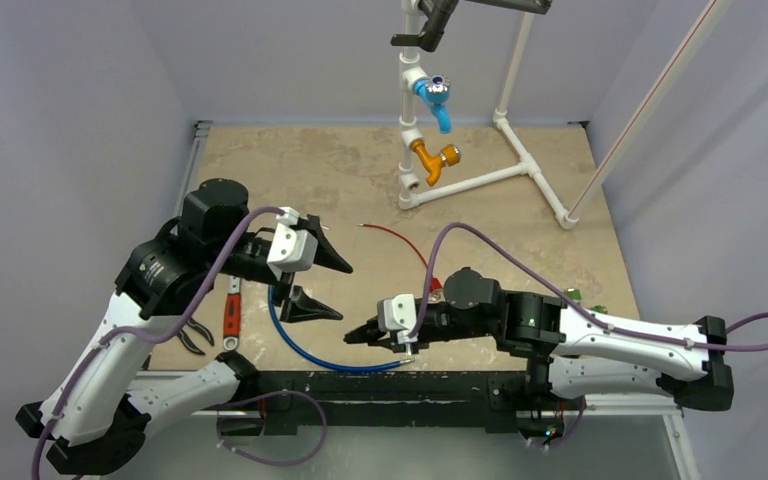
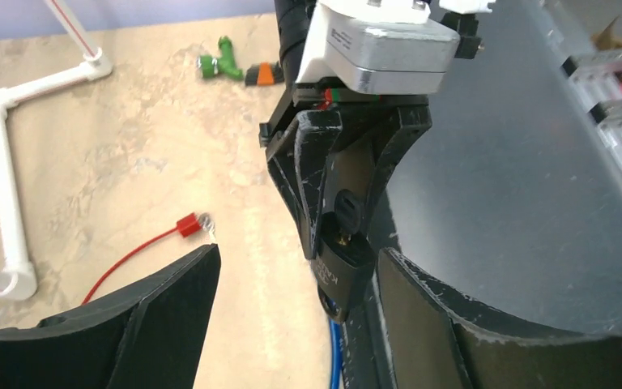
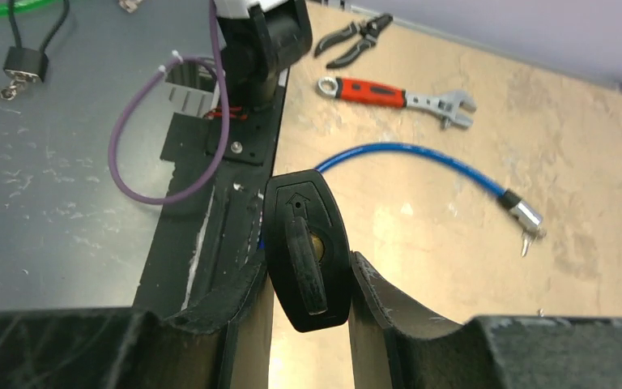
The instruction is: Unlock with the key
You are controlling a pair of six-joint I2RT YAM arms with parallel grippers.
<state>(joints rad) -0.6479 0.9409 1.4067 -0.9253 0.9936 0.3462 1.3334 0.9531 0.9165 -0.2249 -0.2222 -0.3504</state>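
The padlock [image 3: 308, 190] is black and hangs above the near edge of the table [image 1: 520, 240], between the two arms. A black-headed key [image 3: 304, 267] sits in its keyhole. A blue cable [image 3: 421, 158] runs out from behind the lock and curves over the table to a metal end that lies flat. Beyond the cable lie a red-handled wrench [image 3: 389, 96] and a pair of pliers [image 3: 356, 36]. A red wire [image 2: 142, 247] lies further out, and a white pipe frame [image 1: 520, 170] with two taps stands at the far side. Nothing lies between the lock and the left arm.

The right gripper [image 3: 308, 279] is clamped on the sides of the padlock, one finger on each side. The left gripper [image 1: 338, 292] has its fingers spread wide and holds nothing. It points at the lock from close by.
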